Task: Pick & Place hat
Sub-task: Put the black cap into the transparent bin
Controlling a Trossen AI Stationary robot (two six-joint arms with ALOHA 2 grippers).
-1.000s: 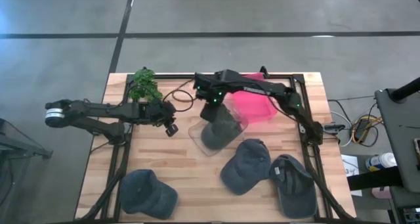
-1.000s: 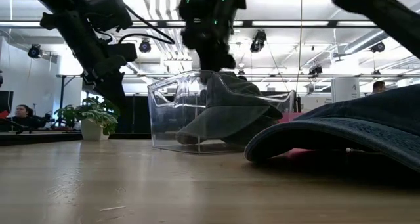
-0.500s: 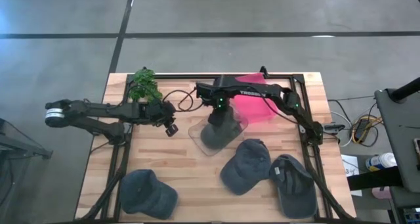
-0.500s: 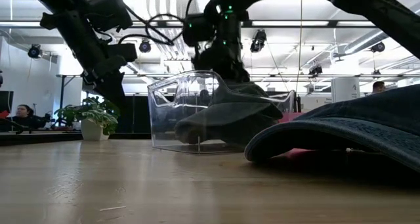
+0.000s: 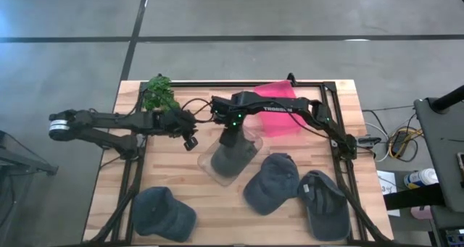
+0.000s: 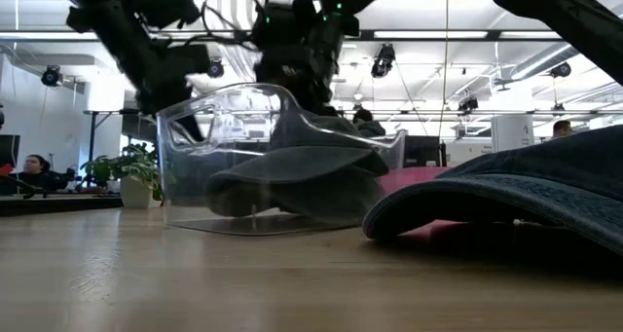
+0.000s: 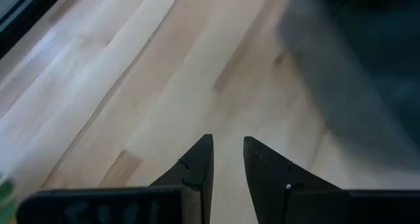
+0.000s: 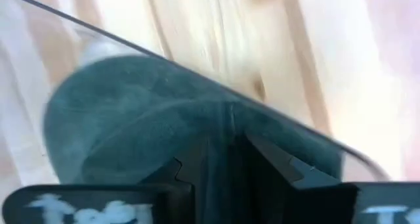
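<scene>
A dark grey hat [image 5: 230,160] lies inside a clear plastic container [image 5: 208,162] near the table's middle. The low view shows the hat [image 6: 292,176] through the container's wall [image 6: 195,137]. My right gripper [image 5: 230,135] reaches down into the container and is shut on the hat [image 8: 131,119]. My left gripper [image 5: 191,140] hovers part open just left of the container, over bare wood [image 7: 228,142]. A dark blur at the edge of the left wrist view lies on the container's side. My right gripper [image 8: 226,159] pinches the hat's crown along a seam [image 8: 228,119] between its two fingers, coming from above and pointing down. The hat rests on the container's floor, with the container's rim [image 8: 289,129] crossing just beyond the fingers.
Three more dark hats lie on the near half of the table: one near left [image 5: 163,212], two near right [image 5: 270,183] [image 5: 325,202]. A pink sheet [image 5: 283,116] lies behind the container. A small green plant [image 5: 159,95] stands at the far left. A black frame edges the table.
My right gripper has moved toward the near edge and slightly left, staying down in the container. The clear container with the hat inside has slid toward the near-left and looms larger and tilted in the low view. My left arm has shifted only slightly.
</scene>
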